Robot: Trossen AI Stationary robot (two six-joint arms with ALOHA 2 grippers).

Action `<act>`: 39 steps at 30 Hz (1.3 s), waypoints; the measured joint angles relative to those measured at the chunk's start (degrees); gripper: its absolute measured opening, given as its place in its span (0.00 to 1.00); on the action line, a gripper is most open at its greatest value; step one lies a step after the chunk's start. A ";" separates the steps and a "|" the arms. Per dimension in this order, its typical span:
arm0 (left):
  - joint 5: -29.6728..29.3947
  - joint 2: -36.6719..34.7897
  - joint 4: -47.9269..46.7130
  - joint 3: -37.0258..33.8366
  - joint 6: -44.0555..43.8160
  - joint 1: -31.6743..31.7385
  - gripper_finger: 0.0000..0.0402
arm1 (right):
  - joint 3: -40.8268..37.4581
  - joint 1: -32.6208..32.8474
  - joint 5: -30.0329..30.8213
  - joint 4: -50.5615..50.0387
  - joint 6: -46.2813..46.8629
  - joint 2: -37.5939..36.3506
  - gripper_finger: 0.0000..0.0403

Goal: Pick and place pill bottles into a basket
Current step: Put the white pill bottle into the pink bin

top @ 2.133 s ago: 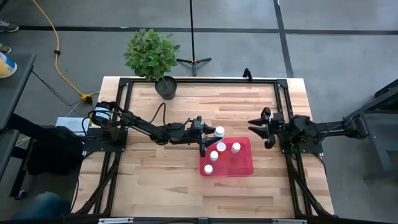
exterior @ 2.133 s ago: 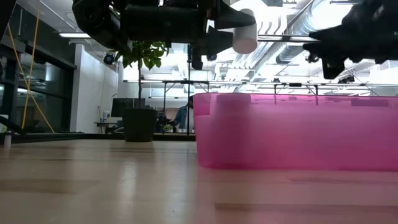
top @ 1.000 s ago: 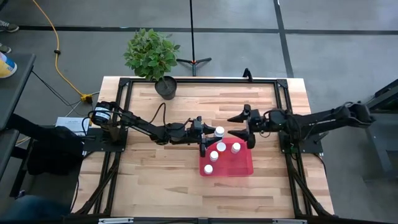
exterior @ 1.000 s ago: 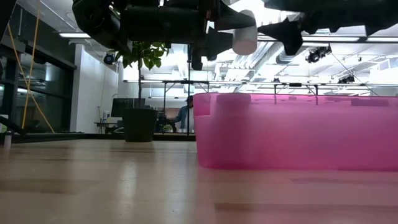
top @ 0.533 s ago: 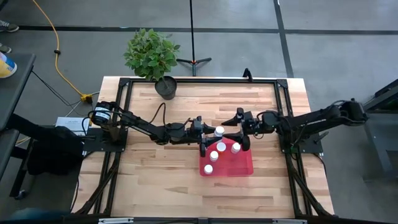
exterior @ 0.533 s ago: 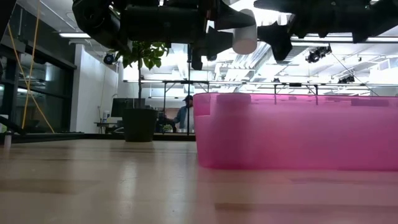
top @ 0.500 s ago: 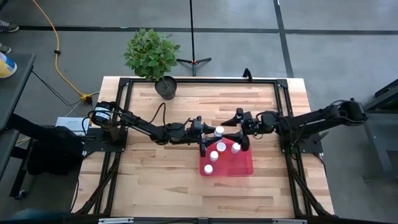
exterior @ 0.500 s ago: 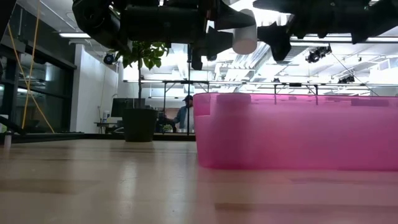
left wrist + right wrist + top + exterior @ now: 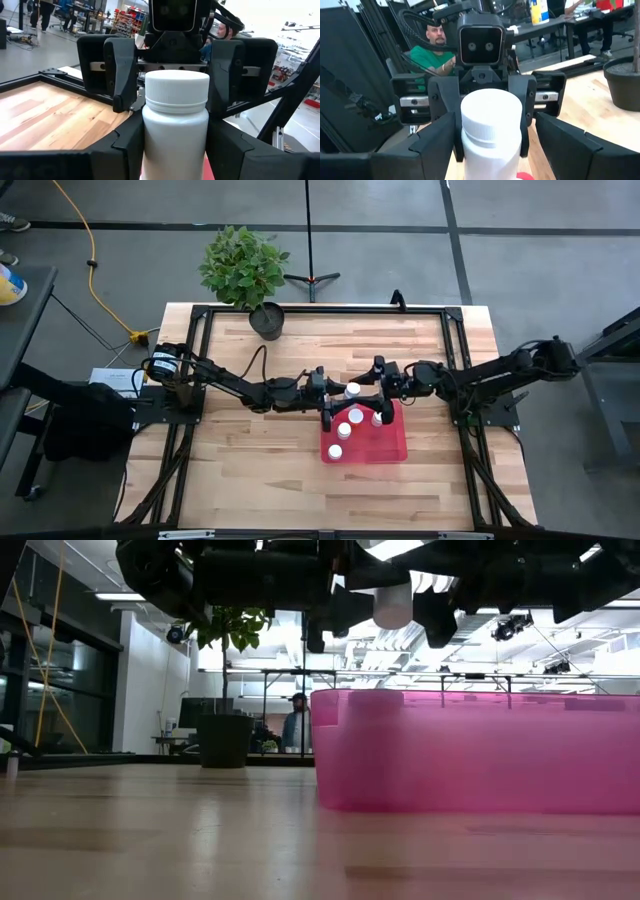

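Note:
My left gripper (image 9: 345, 392) is shut on a white pill bottle (image 9: 352, 389), held in the air over the far left corner of the red tray (image 9: 392, 448). My right gripper (image 9: 367, 392) is open. Its fingers stand on either side of the same bottle (image 9: 491, 131), with gaps showing, and touch nothing. Several more white bottles (image 9: 344, 430) stand upright on their bases in the tray. In the low view the held bottle (image 9: 392, 602) hangs above the tray's rim (image 9: 470, 700). My left gripper pinches the bottle's body (image 9: 175, 135), below the cap, between its two fingers (image 9: 125, 145). The fingers come level from the table's left side. The bottle stands upright, cap up, lifted clear above the tray.
A dark pot with a green plant (image 9: 266, 320) stands at the table's far edge, left of the middle. A black frame (image 9: 300, 312) runs around the table top. Bare wood lies left of and in front of the tray.
My right gripper has moved toward the table's left edge, from near the right frame to the held bottle, and its open fingers now flank that bottle. The left gripper and the bottle have kept still.

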 joint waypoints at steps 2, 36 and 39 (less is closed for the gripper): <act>-0.01 0.00 0.18 0.00 0.00 0.00 0.51 | 0.00 0.00 0.08 1.74 0.04 0.55 0.66; 0.20 0.00 -0.02 -0.07 -0.23 0.00 0.52 | 0.04 -0.02 0.04 4.06 -0.11 2.41 0.36; -0.18 0.00 -0.02 -0.07 -1.03 0.00 0.55 | 0.04 -0.02 0.04 4.25 0.16 2.41 0.36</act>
